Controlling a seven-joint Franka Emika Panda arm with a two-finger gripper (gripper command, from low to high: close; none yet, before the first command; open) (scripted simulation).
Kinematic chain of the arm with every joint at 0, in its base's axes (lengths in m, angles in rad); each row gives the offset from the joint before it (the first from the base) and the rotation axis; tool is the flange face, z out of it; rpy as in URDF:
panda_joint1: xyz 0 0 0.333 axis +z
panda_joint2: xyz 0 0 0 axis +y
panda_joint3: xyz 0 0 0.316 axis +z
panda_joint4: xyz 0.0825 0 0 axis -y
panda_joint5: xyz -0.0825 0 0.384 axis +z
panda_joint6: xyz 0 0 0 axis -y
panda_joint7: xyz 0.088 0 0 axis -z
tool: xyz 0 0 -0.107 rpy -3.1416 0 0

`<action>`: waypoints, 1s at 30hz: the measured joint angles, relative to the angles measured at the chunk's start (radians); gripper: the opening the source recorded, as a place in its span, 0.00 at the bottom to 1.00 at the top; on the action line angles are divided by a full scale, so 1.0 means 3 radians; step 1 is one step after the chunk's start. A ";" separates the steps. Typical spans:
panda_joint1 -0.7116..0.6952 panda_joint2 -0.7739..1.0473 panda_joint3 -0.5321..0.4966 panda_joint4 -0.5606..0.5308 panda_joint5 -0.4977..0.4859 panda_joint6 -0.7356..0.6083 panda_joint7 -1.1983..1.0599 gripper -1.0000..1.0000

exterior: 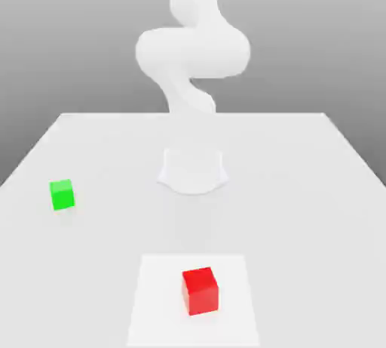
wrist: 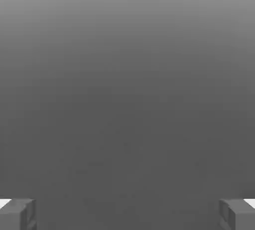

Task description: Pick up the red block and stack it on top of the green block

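Observation:
The red block sits on a lighter square patch near the table's front edge, slightly right of centre in the exterior view. The green block rests on the table toward the exterior view's left, farther back than the red one. The two cubes are well apart. In the hand view my gripper stands open, its two fingertips far apart with only plain grey background between them. Nothing is held.
The white arm rises from its round base at the middle of the white table. A pale square mat lies under the red block at the front.

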State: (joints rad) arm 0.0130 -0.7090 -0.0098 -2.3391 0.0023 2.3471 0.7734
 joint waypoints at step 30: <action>0.0172 0.3280 -0.0066 -0.1027 0.0110 0.1916 -0.0801 0.00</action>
State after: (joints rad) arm 0.0647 0.2751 -0.0295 -2.6471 0.0353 2.9220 0.5331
